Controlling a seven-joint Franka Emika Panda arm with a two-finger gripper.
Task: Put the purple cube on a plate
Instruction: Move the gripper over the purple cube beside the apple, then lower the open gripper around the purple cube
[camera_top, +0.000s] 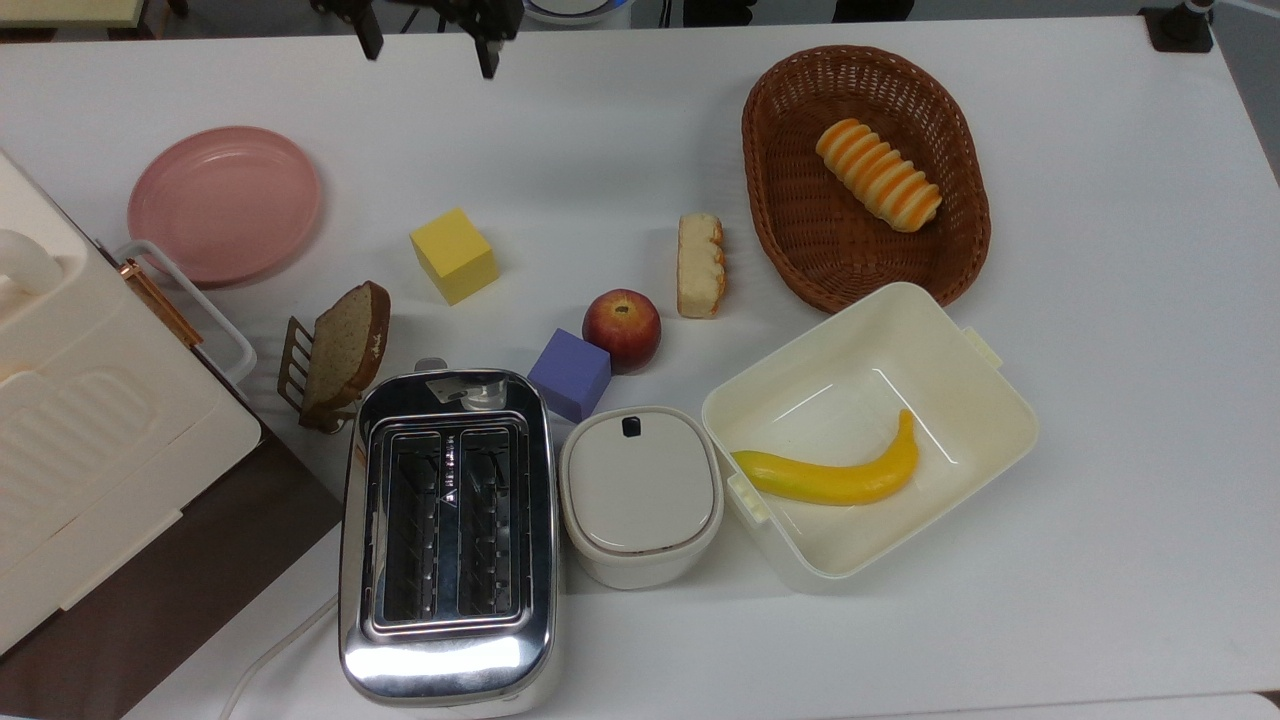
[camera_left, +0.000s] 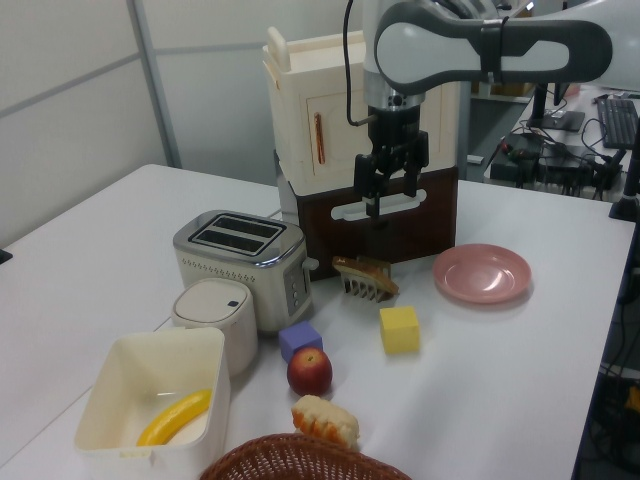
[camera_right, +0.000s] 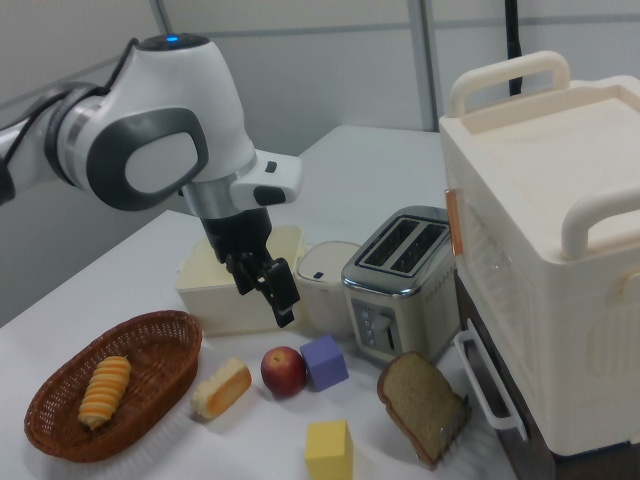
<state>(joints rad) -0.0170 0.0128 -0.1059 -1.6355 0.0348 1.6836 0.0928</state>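
While the purple cube (camera_top: 570, 374) sits by the toaster (camera_top: 447, 530), claw (camera_top: 428, 48) spread wide, hanging above table, pointing down

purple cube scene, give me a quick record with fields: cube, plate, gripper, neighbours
cube: purple cube on the table, untouched
plate: pink plate bare, at the top view's left
gripper: gripper above the table, jaws open, holding nothing
neighbours: apple against the cube, toaster and lidded white container close by

A banana (camera_top: 835, 477) lies in the open cream box (camera_top: 985, 400) beside the toaster (camera_top: 447, 535).
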